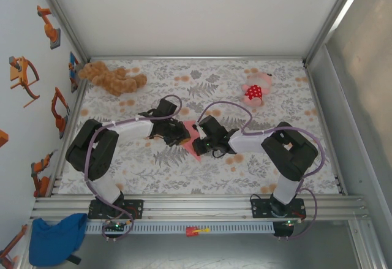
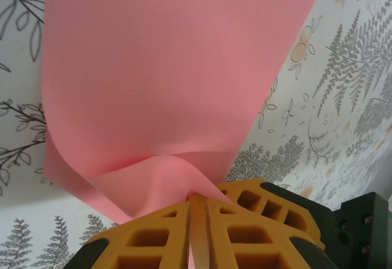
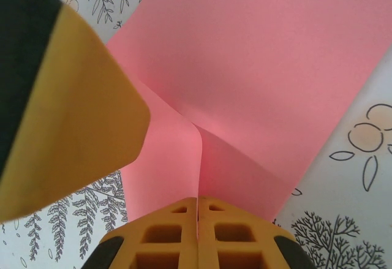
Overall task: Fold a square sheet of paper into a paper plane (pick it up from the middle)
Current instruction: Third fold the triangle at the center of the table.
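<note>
L fingers point(image 2: 153, 238) closing on sq sheet point(image 2: 171, 67), R fingers point(image 3: 165, 238) pinch it

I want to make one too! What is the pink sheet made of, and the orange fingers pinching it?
The square sheet of paper looks like thin matte paper: it curls softly and shows a sharp crease. The orange fingers look like moulded plastic, probably stiff: smooth, dull surface with hollow square pockets.

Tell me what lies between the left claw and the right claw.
The square sheet of paper spans the gap between left claw and right claw, seen in the top external view; only the right claw pinches it.
</note>
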You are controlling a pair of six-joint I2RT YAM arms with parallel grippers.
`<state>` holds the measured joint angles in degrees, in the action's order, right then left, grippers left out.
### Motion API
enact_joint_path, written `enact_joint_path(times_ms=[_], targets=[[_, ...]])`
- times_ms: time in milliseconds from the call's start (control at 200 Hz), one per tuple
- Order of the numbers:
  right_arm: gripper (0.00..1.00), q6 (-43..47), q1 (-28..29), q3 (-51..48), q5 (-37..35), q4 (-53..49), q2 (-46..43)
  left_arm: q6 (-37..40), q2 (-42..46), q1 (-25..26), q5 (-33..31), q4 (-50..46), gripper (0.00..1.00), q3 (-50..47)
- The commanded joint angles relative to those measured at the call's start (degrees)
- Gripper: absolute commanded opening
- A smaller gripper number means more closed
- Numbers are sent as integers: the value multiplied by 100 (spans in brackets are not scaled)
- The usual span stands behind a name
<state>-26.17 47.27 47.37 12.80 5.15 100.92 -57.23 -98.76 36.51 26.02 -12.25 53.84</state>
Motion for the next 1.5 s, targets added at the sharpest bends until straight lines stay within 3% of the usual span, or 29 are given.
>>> enact_joint_path(times_ms=[0,866,1102,1172,1267,1497], targets=[[0,-20,-33,10,-84,-348,192,-114,-121,46,70,94,15,-78],[0,-308,-49,146,-120,-500,-40,-69,-416,62,-640,-133,9,-474],[28,-867,-291,244,-294,-794,-674,-35,-445,62,-631,29,7,-629],[31,-859,-356,198,-290,-839,-826,-45,-442,61,-628,47,7,-638],[30,-695,-374,193,-86,-879,-916,-50,-434,62,-625,87,7,-638],[13,-549,-367,31,1207,-231,-674,-64,-417,63,-622,138,7,-638]])
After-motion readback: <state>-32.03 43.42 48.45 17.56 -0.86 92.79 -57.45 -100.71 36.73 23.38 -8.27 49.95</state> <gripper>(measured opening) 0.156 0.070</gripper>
